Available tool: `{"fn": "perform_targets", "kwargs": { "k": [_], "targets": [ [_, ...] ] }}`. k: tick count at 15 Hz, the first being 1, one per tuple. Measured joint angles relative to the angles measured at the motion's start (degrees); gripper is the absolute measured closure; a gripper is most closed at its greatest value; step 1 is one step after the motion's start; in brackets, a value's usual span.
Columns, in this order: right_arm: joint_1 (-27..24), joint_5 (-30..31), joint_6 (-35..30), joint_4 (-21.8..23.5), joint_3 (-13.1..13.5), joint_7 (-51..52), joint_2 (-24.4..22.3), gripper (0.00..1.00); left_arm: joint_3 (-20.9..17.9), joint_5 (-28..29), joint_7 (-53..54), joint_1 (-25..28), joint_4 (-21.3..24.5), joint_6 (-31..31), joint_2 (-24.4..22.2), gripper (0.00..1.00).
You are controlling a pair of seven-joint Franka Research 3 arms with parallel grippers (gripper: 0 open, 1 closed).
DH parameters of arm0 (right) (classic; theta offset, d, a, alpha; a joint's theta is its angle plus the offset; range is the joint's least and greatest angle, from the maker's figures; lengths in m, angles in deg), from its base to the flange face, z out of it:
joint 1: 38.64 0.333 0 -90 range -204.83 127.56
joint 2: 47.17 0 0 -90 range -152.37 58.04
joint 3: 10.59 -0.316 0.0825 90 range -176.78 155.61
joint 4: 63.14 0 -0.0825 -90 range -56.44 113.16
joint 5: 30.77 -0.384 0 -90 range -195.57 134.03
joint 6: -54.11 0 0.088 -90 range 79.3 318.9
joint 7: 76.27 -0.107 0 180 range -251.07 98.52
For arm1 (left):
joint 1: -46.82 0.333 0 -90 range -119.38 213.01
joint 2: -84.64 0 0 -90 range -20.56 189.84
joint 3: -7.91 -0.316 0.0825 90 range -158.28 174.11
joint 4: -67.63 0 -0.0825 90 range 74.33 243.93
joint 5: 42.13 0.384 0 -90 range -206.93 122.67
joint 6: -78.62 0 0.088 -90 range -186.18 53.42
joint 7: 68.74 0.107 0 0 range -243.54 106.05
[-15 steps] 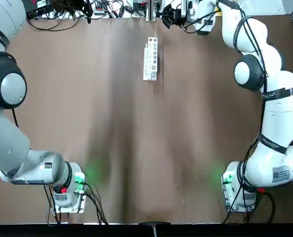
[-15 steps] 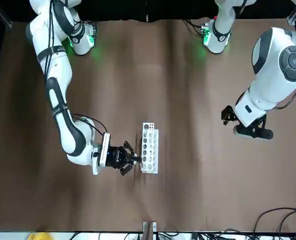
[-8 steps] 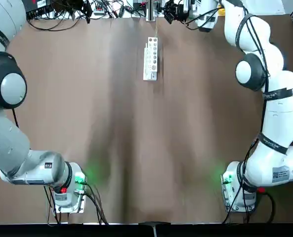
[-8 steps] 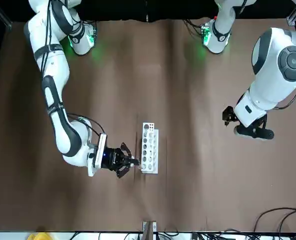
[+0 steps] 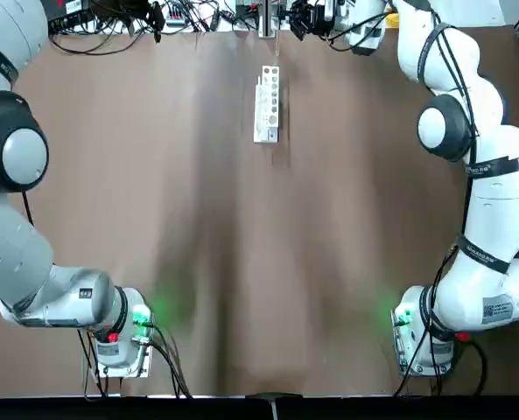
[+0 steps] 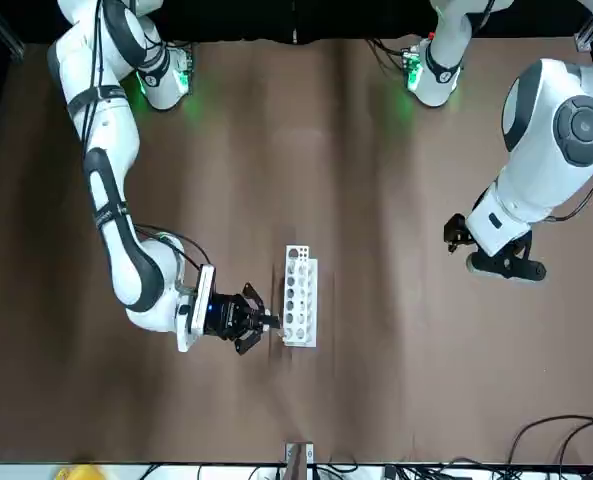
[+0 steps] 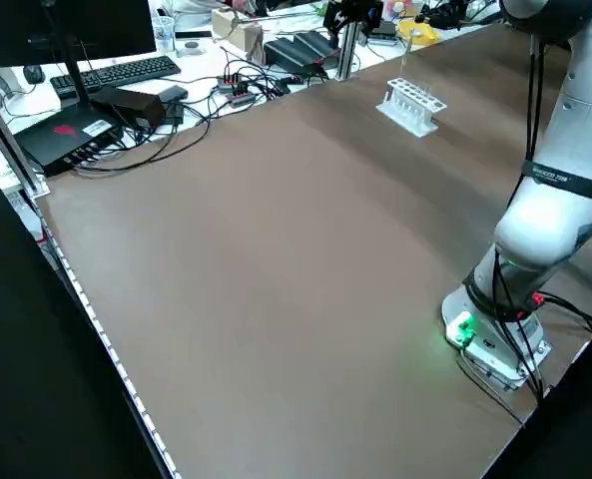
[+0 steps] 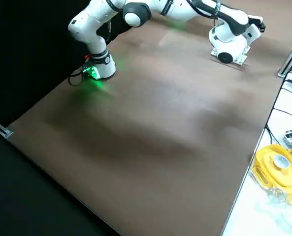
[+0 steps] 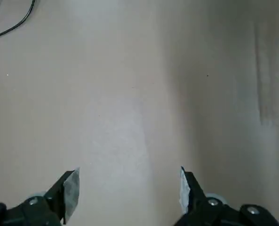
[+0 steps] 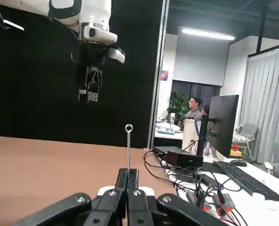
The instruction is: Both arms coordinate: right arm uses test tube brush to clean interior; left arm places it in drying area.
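The right arm reaches far across the table, forearm low and wrist turned level, so the right gripper points sideways at the drying area and sits just beside its near end. Its 2 fingers are pressed together on the test tube brush. The left arm is folded high, well apart from that rack; the left gripper hangs facing down, its 2 fingers spread wide.

Robotics lab, brown table with two arms, desk at its 12 o'clock edge with keyboard, cables, monitor, seated person
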Motion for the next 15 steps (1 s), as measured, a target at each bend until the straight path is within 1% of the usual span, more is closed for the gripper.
{"fn": "perform_targets", "kwargs": {
  "k": [8, 15],
  "targets": [
    [1.2, 0.0, 0.3, 0.4, 0.0, 2.3, 1.4, 0.97, -0.2, 0.0, -0.5, 0.2, 0.0, -0.1, 0.1, 0.00],
    [1.2, 0.0, 1.2, 0.4, 0.4, 2.7, 2.2, 0.96, 0.0, 0.0, -1.5, -0.4, 0.1, -0.5, 1.3, 0.00]
  ]
}}
